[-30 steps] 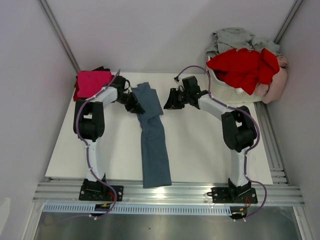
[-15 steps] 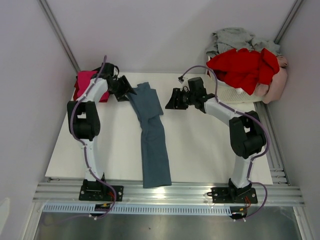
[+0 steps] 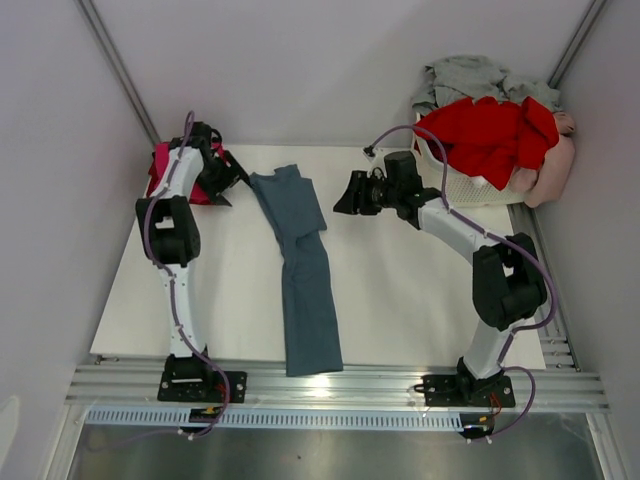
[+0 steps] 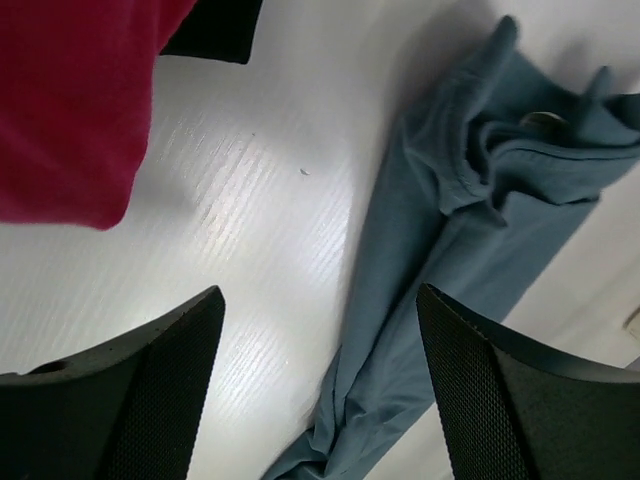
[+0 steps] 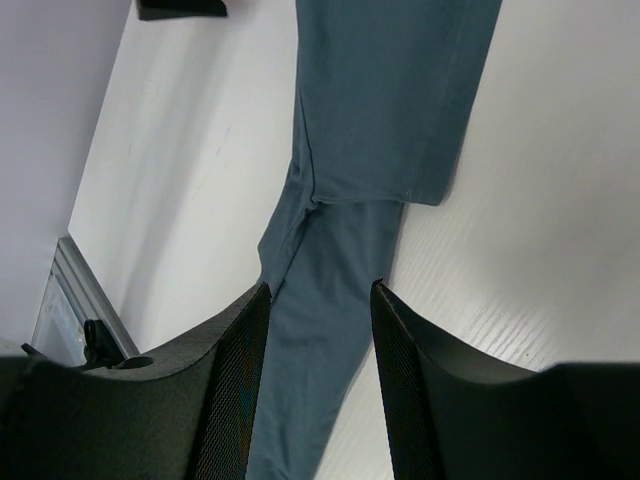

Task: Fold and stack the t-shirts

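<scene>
A slate blue-grey t-shirt (image 3: 303,265) lies on the table as a long narrow strip, its far end wider and rumpled (image 4: 470,220) (image 5: 380,120). My left gripper (image 3: 230,180) (image 4: 318,300) is open just left of that far end and holds nothing. Beside it at the back left sits a folded magenta t-shirt (image 3: 162,163) (image 4: 70,100) with a black one (image 4: 210,25) under it. My right gripper (image 3: 345,195) (image 5: 320,285) hovers open to the right of the strip's far end, empty. Red (image 3: 485,130), grey (image 3: 465,75) and pale pink (image 3: 555,165) t-shirts are heaped at the back right.
A white slatted laundry basket (image 3: 455,185) holds the heap at the table's back right corner. White walls close in on the left, back and right. An aluminium rail (image 3: 330,385) runs along the near edge by the arm bases.
My left gripper let go of the blue-grey t-shirt's far left edge, opened wide and pulled back left toward the magenta one. My right gripper opened a little and lifted slightly.
</scene>
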`<state>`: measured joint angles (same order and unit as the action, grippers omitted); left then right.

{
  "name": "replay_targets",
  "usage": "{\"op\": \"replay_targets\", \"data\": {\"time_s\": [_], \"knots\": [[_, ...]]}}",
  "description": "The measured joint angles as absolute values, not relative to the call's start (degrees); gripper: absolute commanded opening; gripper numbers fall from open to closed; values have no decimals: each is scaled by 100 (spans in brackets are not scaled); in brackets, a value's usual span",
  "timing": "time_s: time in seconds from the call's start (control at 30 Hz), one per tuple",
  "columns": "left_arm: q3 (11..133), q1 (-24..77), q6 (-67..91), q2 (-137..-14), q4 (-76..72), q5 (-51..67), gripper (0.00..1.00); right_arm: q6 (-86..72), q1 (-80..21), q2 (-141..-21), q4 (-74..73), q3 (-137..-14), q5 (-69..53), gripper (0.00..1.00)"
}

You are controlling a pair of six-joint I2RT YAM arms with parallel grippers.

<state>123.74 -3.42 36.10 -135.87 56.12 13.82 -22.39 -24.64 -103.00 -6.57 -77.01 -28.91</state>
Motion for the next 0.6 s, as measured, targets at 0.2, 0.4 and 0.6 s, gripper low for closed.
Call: {"op": "replay_targets", "data": {"time_s": [0.2,0.4,0.6], "knots": [[12538,-176,3653,-14018,5922,1415,78,-2248,-2462,-10147,-541,-7699,-2884,49],[12623,285,3660,-14038,5948,1479,76,-2340,-2462,-10147,-482,-7675,-2882,50],[12645,718,3640,-14064,6005,1520,70,-2423,-2462,-10147,-384,-7673,-2882,49]]}}
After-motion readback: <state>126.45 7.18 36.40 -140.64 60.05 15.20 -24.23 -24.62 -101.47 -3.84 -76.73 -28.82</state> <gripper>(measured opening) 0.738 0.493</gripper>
